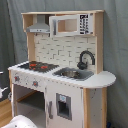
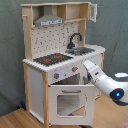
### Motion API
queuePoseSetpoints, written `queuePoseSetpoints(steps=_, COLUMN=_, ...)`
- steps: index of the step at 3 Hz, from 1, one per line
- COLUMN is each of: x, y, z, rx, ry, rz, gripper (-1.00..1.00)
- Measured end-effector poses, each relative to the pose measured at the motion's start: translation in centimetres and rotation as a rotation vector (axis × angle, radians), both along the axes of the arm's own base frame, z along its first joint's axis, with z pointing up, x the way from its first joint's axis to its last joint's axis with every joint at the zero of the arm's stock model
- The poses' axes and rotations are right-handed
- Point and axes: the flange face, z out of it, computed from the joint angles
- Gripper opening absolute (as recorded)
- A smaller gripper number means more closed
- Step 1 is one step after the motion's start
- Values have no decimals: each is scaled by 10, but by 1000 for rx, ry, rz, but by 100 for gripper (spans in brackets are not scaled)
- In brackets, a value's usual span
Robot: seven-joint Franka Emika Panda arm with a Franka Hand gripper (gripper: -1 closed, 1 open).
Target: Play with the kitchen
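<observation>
Kitchen: you have the toy kitchen (image 1: 60,70) standing on a wooden floor (image 2: 15,117) against a grey-green curtain (image 2: 10,50); it fills most of both exterior views.
Hob: the black hob (image 2: 51,59) with red rings sits on the white countertop, towards the second exterior view's left; in the first exterior view it also lies left of the sink.
Sink: the sink (image 1: 74,73) is set in the counter just beside the hob; the black faucet (image 1: 85,59) arches over its back edge.
Hood: the grey hood (image 2: 48,19) hangs under the top shelf, above the hob.
Microwave: you see a white microwave (image 1: 72,24) beside the hood in the first exterior view; in the second exterior view its door stands swung open.
Knobs: the knobs (image 2: 56,76) sit on the front panel below the hob.
Oven door: the windowed oven door (image 2: 67,102) is lowered and tilted out in the second exterior view.
Arm: your white robot arm (image 2: 107,85) reaches in from the second exterior view's right, its tip out in front of the kitchen, away from the front panel.
Gripper: the gripper (image 2: 86,66) is out in front of the kitchen, clear of the counter; you cannot tell how far it is parted or whether it grips anything.
</observation>
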Motion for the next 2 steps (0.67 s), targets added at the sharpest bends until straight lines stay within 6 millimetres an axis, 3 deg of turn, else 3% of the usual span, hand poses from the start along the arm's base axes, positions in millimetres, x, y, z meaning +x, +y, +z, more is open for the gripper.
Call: queuePoseSetpoints(steps=2, x=5, y=-51, z=18, rx=-56, ry=119, rz=-61, gripper=100)
